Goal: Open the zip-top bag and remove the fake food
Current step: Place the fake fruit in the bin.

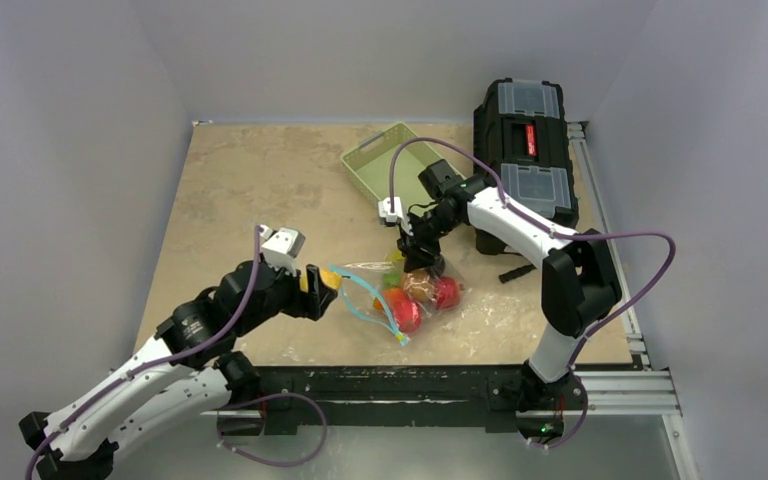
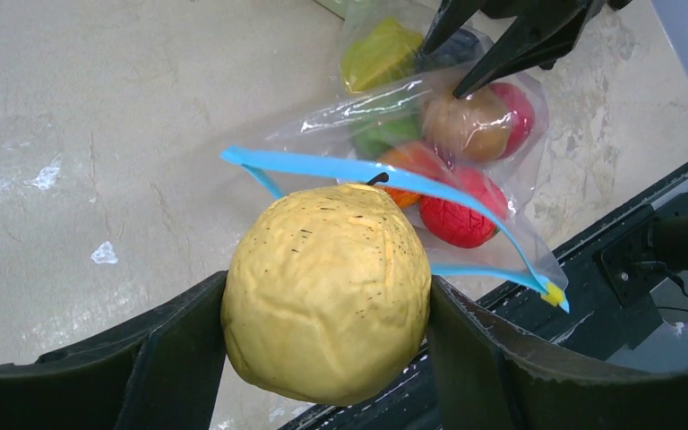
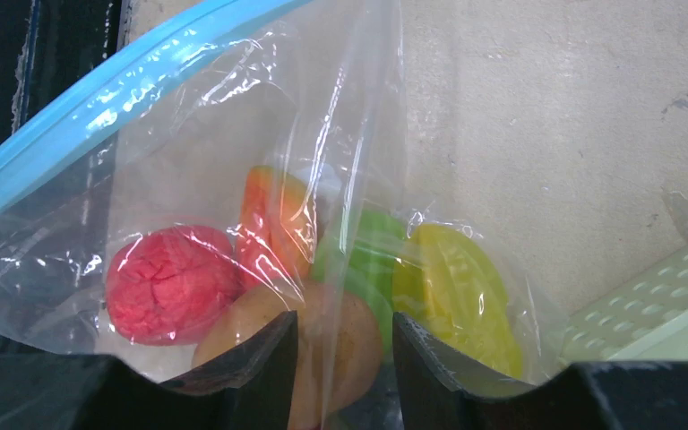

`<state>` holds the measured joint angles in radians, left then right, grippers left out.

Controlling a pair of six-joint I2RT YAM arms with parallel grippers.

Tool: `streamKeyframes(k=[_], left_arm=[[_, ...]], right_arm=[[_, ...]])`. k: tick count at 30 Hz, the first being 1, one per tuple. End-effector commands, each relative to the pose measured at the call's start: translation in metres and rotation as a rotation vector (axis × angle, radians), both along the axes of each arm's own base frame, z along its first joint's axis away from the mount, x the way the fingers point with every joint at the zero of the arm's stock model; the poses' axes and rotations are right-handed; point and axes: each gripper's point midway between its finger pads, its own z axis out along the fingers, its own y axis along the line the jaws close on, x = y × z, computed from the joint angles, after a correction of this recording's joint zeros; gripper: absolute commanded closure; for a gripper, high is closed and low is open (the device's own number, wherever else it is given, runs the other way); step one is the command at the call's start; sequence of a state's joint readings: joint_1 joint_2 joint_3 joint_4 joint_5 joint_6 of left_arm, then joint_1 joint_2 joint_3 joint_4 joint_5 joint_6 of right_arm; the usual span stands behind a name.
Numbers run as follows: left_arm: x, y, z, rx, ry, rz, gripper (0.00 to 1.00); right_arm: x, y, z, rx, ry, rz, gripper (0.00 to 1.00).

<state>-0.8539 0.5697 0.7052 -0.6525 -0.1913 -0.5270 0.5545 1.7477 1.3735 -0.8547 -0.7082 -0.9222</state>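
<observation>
Top external view of a two-arm rig at a beige worktop [image 1: 250,190]. One black toolbox [image 1: 525,150] at the far right, with a red label [image 1: 532,138] on the lid, its writing too small to read. One pale green basket [image 1: 385,160] just beside it.

One zip-top bag [image 1: 365,290] lying on the worktop between the two arms, near the front edge. Long axis roughly left to right: teal-blue zip strip [image 2: 340,166] and parted mouth toward the left arm, closed bottom toward the right arm.

Left hand [image 1: 320,285] clamped on one yellow fruit [image 2: 327,291], pitted and wrinkled, just outside the mouth. Right hand [image 1: 415,250] partly open over the middle of the bag's far side.

Fake food [image 1: 422,288] bunched inside the bag. At least five pieces countable through the film from the right wrist: one red with a cracked skin, one orange, one green, one yellow, one tan. A sixth, smoother red piece behind the tan one, seen from the left wrist.
</observation>
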Motion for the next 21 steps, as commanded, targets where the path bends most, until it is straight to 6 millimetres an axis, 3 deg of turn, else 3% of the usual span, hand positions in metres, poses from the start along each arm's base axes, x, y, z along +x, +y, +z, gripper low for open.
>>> streamKeyframes(k=[1,7,21], left_arm=[[0.014,-0.011,0.032,-0.065,-0.077,-0.014,1.00],[0.024,-0.018,0.034,-0.085,-0.079,-0.019,1.00],[0.041,-0.030,0.037,-0.125,-0.071,-0.033,1.00]], right_arm=[[-0.002,0.004,0.016,0.061,0.008,0.018,0.55],[-0.001,0.003,0.022,0.080,0.005,0.016,0.46],[0.001,0.000,0.034,0.109,-0.009,0.006,0.38]])
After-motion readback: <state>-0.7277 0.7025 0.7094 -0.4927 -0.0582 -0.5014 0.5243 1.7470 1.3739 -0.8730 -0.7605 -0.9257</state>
